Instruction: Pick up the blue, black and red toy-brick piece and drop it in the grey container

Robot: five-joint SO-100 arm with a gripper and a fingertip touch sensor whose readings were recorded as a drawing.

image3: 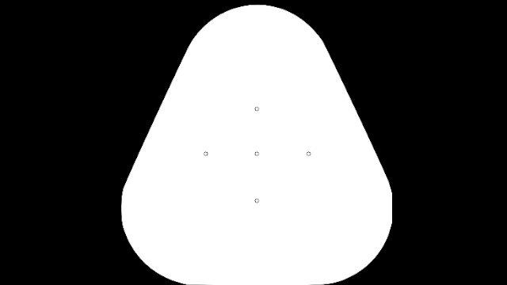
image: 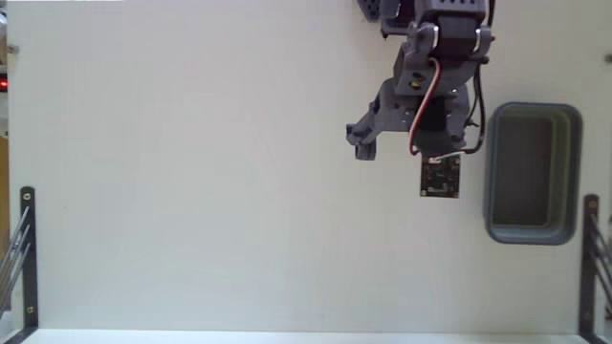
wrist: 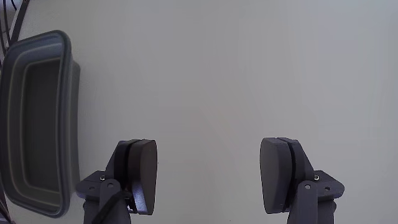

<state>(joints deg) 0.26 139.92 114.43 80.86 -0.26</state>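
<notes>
The toy-brick piece shows in neither the fixed nor the wrist view. The grey container [image: 533, 173] stands at the right of the white table in the fixed view, and only its dark floor shows inside. In the wrist view the grey container [wrist: 37, 121] lies along the left edge. My gripper [image: 409, 141] hangs from the top of the fixed view, just left of the container. In the wrist view the gripper [wrist: 210, 177] is open, its two dark fingers [wrist: 142, 174] set wide apart with only bare table between them.
A small black circuit board [image: 440, 177] with red and white wires rides on the arm. Black metal brackets stand at the lower left [image: 27, 250] and lower right [image: 589, 258] table edges. White table surface stretches left of the arm.
</notes>
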